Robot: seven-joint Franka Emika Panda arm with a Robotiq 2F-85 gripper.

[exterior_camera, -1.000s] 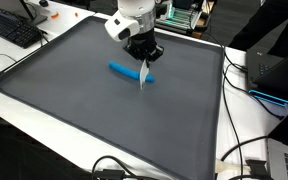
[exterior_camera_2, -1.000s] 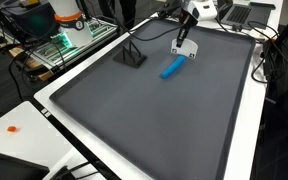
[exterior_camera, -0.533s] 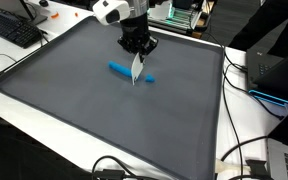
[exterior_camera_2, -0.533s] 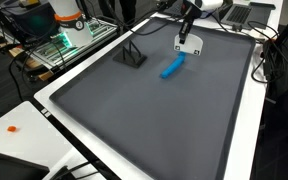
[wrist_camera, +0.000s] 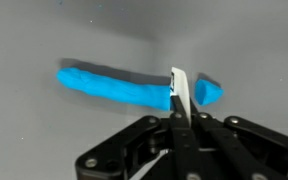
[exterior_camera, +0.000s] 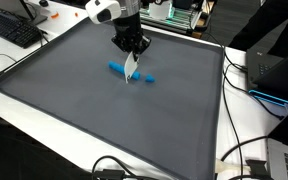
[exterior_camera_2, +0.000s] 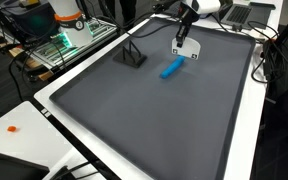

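Wide dark grey mat (exterior_camera: 74, 110) underneath. Toward its far side, black two-finger gripper (exterior_camera: 131, 50) hanging over a bright blue clay roll (wrist_camera: 109, 85) lying flat on the mat. Fingers clamped on a thin white flat strip (wrist_camera: 178, 92) (edge-on in the wrist view), pointing down at the roll.

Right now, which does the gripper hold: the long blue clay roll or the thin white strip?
The thin white strip, pinched in the gripper; the blue clay roll lies flat on the grey mat.

We see the white arm (exterior_camera: 104, 10) reaching in from the top of both exterior views, gripper (exterior_camera: 132, 48) pointing straight down, black fingers (wrist_camera: 212, 130) pressed together, low centre in the wrist view
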